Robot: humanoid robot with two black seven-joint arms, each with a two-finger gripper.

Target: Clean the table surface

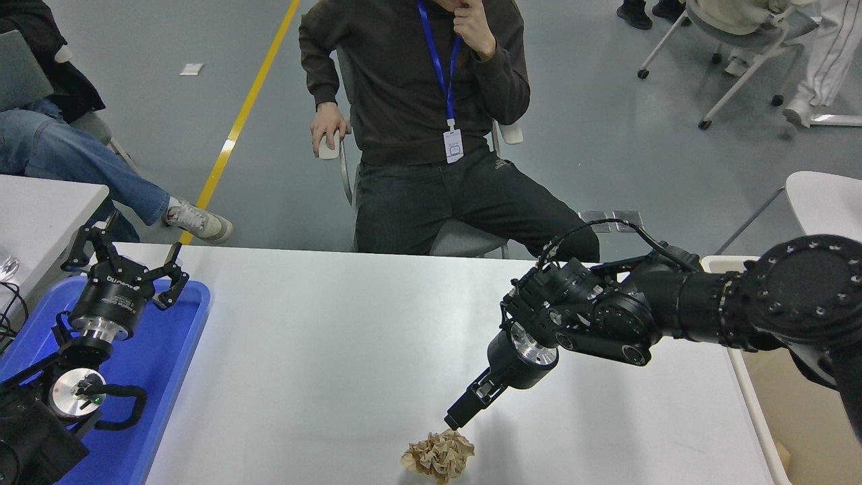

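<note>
- The table surface [323, 364] is big, white and plain, and it is filling most of the lower part of the view.
- A crumpled ball of brown paper [439, 455] is lying on the table near the close edge, a little right of the middle.
- The right arm is reaching in from the right side and pointing down and to the left.
- The right end effector [456, 419] is hanging just above the paper ball, at its top edge. Its fingers are pressed close together in a narrow tip, and it is not holding anything. I cannot tell if the tip is touching the paper.
- The left arm is sitting at the lower left, over a blue tray [165, 364] that is lying on the left end of the table.
- The left end effector [124, 259] is pointing away from the camera with its fingers spread wide, and nothing is between them.
- A beige bin [747, 377] is standing just beside the right end of the table.
- A person in a dark top [411, 87] is sitting on a chair behind the far edge of the table, wearing a blue strap with a badge. One hand is up by the chin and the other is resting on the chair arm.
- Another person in blue jeans [74, 162] is sitting at the upper left, next to a smaller white table [40, 215].
</note>
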